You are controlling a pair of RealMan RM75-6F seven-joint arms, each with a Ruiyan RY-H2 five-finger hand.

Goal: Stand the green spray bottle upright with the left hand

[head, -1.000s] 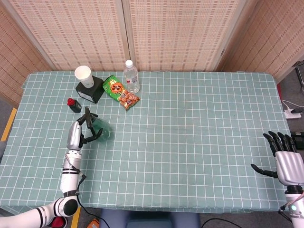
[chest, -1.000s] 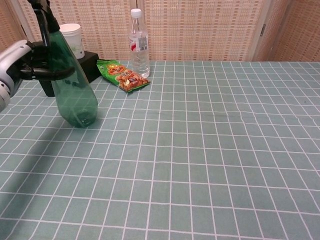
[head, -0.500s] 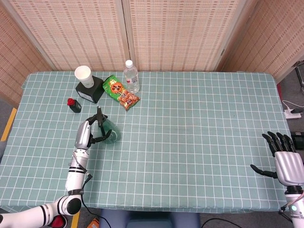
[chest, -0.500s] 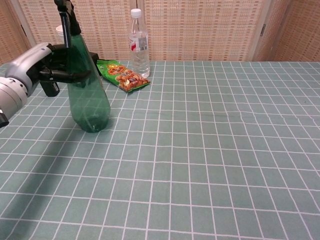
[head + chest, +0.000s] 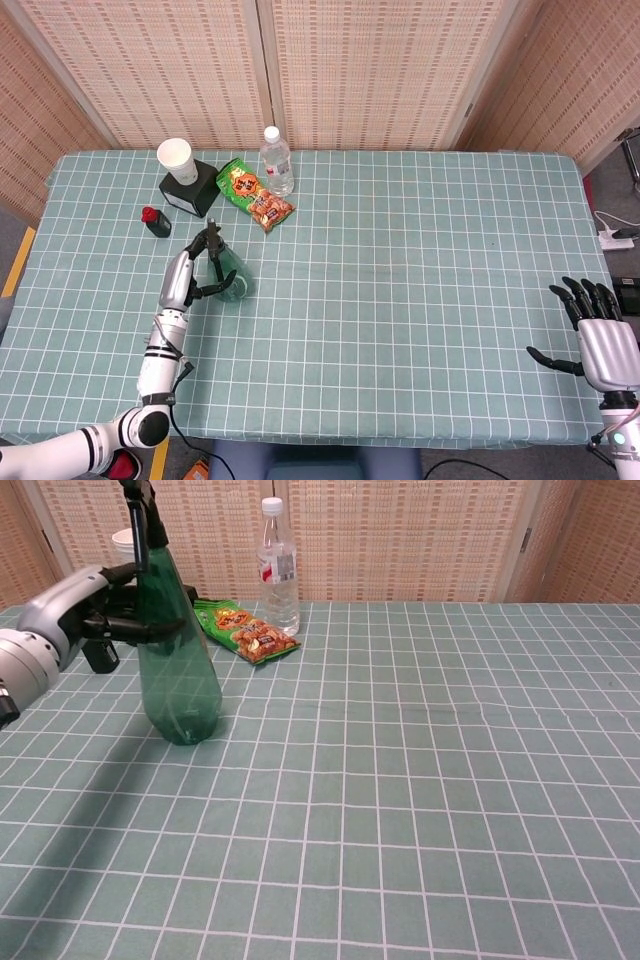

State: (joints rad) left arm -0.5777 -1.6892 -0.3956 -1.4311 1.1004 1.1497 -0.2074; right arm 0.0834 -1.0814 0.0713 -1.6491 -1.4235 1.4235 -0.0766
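The green spray bottle point(image 5: 178, 670) stands upright on the surface point(image 5: 420, 780), toward its far left, base on the checked cloth. The left hand point(image 5: 75, 605) holds it at the neck, fingers point(image 5: 150, 630) clamped around the upper body just below the black nozzle. Farther back lie a snack packet point(image 5: 255, 195), a clear water bottle point(image 5: 276, 160), a black box point(image 5: 190, 190) carrying a white paper cup point(image 5: 177, 158), and a small black item with a red top point(image 5: 153, 219). The right hand point(image 5: 600, 340) hovers at the near right edge, fingers apart, holding nothing.
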